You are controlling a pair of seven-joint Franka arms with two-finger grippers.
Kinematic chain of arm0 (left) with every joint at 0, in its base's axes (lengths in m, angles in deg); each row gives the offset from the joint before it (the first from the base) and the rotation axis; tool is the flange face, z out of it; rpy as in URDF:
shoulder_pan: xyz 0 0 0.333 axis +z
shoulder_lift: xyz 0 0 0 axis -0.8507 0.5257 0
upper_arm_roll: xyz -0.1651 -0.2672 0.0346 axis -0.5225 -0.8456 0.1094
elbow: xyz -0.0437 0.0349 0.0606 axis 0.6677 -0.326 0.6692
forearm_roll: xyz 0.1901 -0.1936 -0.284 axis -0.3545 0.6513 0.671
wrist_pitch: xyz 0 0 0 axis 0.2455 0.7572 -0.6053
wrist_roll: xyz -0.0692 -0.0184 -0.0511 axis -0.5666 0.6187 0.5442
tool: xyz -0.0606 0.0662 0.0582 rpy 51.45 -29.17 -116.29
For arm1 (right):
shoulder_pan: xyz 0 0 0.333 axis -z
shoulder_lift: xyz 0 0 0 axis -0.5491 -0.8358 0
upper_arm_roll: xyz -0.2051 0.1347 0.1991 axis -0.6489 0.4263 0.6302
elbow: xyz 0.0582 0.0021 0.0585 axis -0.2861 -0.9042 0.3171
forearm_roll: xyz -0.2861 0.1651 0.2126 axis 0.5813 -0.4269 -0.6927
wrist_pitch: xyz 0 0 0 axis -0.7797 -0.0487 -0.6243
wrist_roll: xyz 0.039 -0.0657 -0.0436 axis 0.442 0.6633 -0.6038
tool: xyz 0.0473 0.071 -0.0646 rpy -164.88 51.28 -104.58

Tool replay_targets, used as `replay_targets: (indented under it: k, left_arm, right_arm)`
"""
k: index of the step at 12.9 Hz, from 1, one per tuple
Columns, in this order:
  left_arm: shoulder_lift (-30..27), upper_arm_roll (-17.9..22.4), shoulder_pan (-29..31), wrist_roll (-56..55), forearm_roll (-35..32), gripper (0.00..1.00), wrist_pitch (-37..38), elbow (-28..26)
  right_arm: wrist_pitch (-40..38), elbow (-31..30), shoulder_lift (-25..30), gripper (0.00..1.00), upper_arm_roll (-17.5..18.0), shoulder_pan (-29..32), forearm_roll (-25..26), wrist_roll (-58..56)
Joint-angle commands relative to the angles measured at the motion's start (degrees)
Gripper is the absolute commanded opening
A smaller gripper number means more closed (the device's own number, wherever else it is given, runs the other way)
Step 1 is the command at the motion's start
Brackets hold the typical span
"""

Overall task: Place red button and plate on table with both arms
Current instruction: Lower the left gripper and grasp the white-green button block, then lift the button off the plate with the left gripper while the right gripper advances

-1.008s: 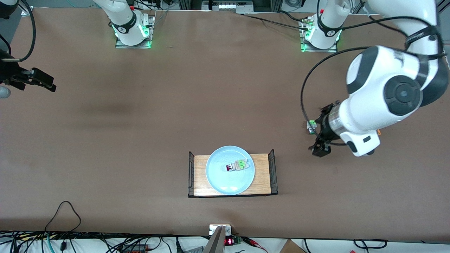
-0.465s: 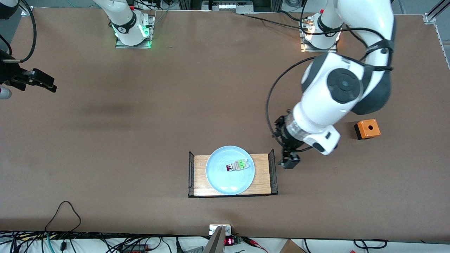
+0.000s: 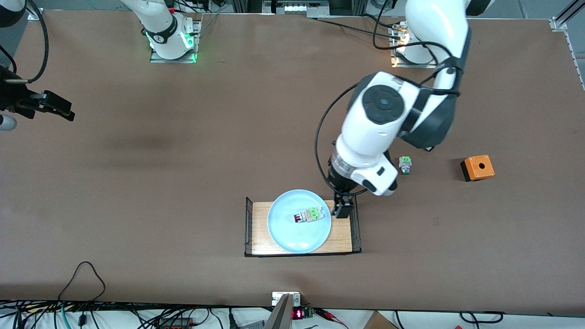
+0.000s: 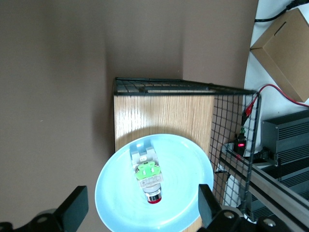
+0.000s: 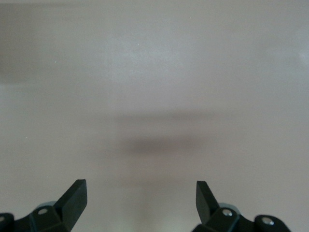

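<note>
Left gripper (image 3: 343,210), fingers spread wide, has swung in over the tray's (image 3: 346,237) end beside the plate (image 3: 285,235) holding the red button (image 3: 306,215), while the right gripper (image 3: 55,108) waits wide open at the table's (image 3: 183,183) right-arm edge.

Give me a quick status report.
Left gripper open over wooden tray's wire end. Right gripper open, waiting. Red-capped button lies on round light blue plate.

A large brown matte table (image 3: 183,183) fills the view. A small light-wood tray (image 3: 340,237) with black wire ends rests on it at about six o'clock from the centre. A green-and-white button (image 3: 405,165) lies at about three o'clock, toward the left arm's end, with an orange box (image 3: 477,167) beside it, closer to that end.
</note>
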Motion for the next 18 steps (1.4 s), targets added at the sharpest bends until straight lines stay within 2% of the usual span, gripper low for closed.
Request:
replay_targets:
  k: [1, 5, 9, 18]
  left_arm:
    - [4.3, 2.7, -2.4, -3.4, 0.3, 1.0, -2.6, 3.1]
    - [9.1, 3.8, -3.3, -5.7, 0.3, 1.0, -4.2, 7.6]
    - [11.0, 5.5, -4.6, -5.7, 0.2, 1.0, -10.3, 7.4]
    - [14.6, 6.8, -4.7, -5.4, 0.0, 1.0, -11.7, 7.4]
  right_arm:
    - [-0.2, 0.6, -0.5, 1.0, 0.1, 0.2, -1.0, 0.5]
    - [-0.5, 0.6, -1.2, 1.0, 0.2, 0.2, -1.0, 0.0]
    - [-0.5, 0.6, -1.8, 1.0, 0.2, 0.2, -1.0, 0.2]
    - [-0.5, 0.5, -2.1, 1.0, 0.0, 0.4, -1.1, 0.0]
